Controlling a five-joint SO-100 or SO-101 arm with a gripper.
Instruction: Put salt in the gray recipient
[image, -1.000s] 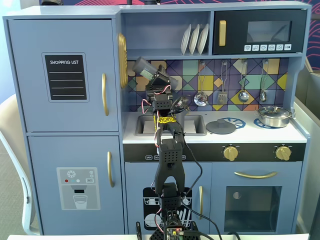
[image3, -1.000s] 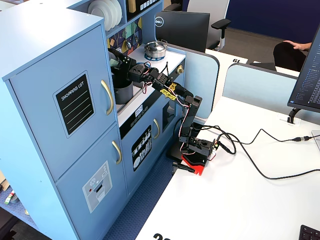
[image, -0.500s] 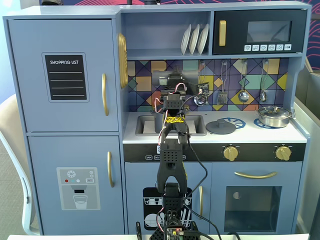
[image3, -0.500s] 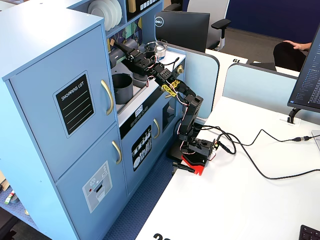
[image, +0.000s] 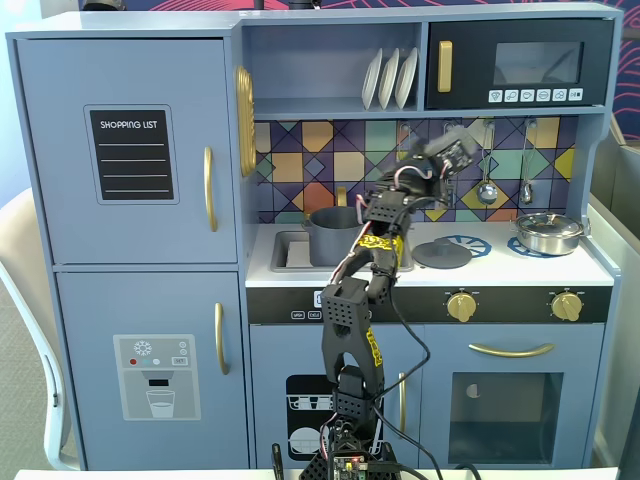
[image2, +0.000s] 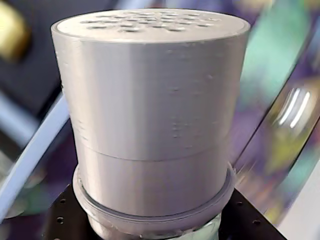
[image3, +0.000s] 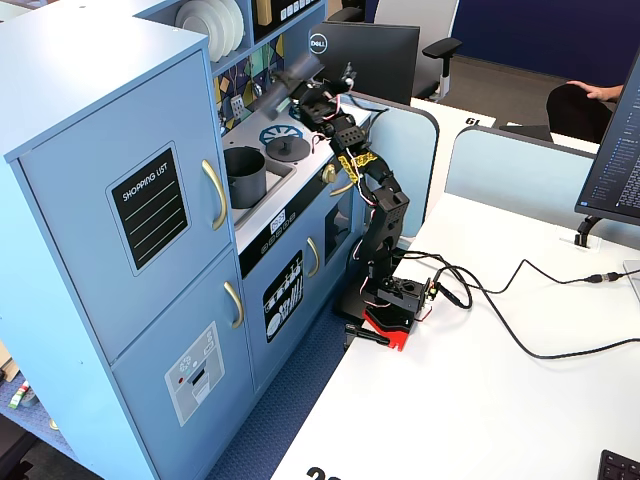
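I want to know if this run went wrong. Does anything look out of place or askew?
No. The hand holds the salt shaker tilted high over the stove side, by the hanging utensils, well to the right of the gray pot in the sink. The pot's flat lid lies apart on the counter. Nothing looks spilled or damaged.

We stand in an open-plan office: a blue toy kitchen (image3: 120, 250) beside white desks (image3: 480, 400), a Dell monitor (image3: 365, 60), partitions (image3: 520, 170) and office chairs (image3: 440, 50).
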